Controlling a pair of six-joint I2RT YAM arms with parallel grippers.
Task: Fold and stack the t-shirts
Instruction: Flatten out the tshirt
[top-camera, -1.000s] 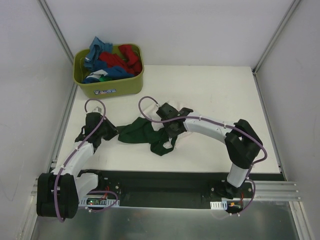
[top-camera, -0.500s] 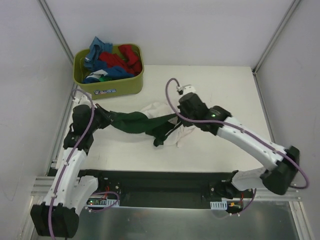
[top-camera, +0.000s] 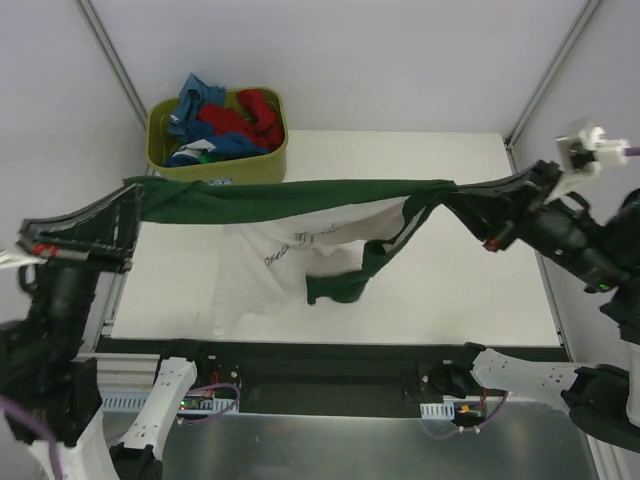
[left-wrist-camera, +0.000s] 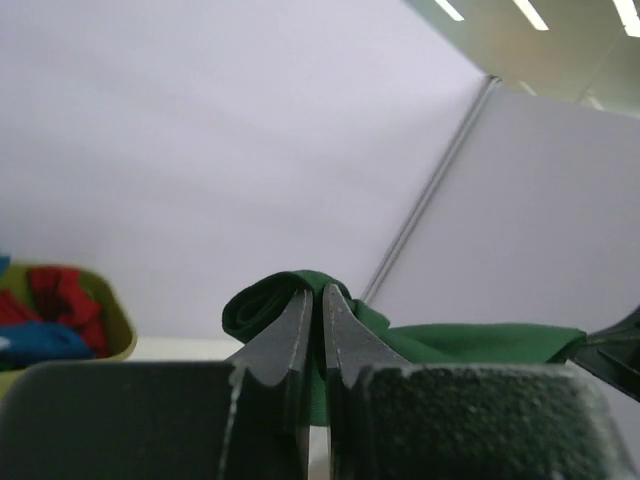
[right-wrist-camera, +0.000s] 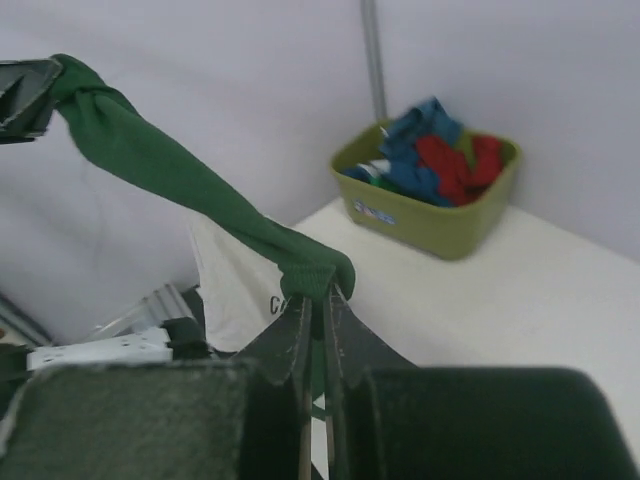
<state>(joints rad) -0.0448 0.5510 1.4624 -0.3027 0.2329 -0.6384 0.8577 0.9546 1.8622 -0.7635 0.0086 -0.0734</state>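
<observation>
Status: early. Cream-and-green t-shirt (top-camera: 290, 250) is lifted over the table (top-camera: 470, 280), stretched left-right between both arms. Nothing is folded and no stack shows anywhere. Left gripper (top-camera: 138, 198) has its fingers pressed together on a bunched green end; the left wrist view shows the wad pinched right at the tips. Right gripper (top-camera: 452, 197) is the same, jaws closed on the other green end, cloth bulging just above the tips in its wrist view. The green top edge runs taut and roughly level between the grips. The cream body hangs below with the print partly showing, and a green piece (sleeve or hem, can't tell) dangles low in the middle. Can't tell whether the bottom of the body touches the table. The other t-shirts (top-camera: 225, 115) (blue, red, some green) sit heaped in the olive tub (top-camera: 215, 178) at the far left corner. Left to do: lay this one flat, fold it, then do the tub ones and stack them. Room: open table surface shows right of and beyond the hanging body, a good spot to lay it flat. Tight spots: the left gripper sits at the left table edge by the side wall, just near of the tub, and the right gripper is at the right edge by the other wall. Little margin to pull wider, so my guess is down and toward centre.
</observation>
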